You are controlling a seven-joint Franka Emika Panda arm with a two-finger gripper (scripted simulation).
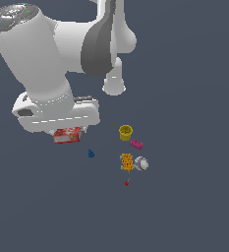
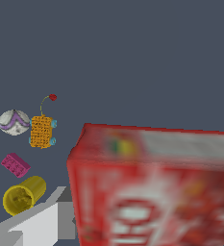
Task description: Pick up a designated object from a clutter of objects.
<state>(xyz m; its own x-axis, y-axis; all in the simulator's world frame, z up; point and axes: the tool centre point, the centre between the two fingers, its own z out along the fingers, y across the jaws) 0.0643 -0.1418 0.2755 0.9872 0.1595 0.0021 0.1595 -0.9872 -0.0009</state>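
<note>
the big white arm (image 1: 42, 64) leans in from the top of the exterior view, and its hand is high over the dark grey floor (image 1: 185, 206). right under the hand is the red box (image 1: 67, 135). only the box's front edge peeks out below the white hand, so the gripper (image 1: 69, 132) is mostly hidden there. in the wrist view the red box (image 2: 152, 187) is huge and blurry and fills the lower right of the picture, with white and yellow marks on it. a grey finger (image 2: 41, 223) shows just beside the box's edge. the fingers are holding the box, and the box is lifted off the floor.

the other little things lie in a bunch, well apart from the red box, toward the exterior view's right. the yellow cup (image 1: 126, 132) is there, and in the wrist view it (image 2: 23, 196) stands upright with its mouth showing. the pink brick (image 1: 136, 143) is just beside the cup. the orange box (image 1: 127, 162) has dots on it, and the ball (image 1: 141, 163) touches its side or nearly does. a tiny red bit (image 1: 127, 183) sits near the orange box. a small blue bit (image 1: 91, 154) lies alone between the red box and the bunch.
</note>
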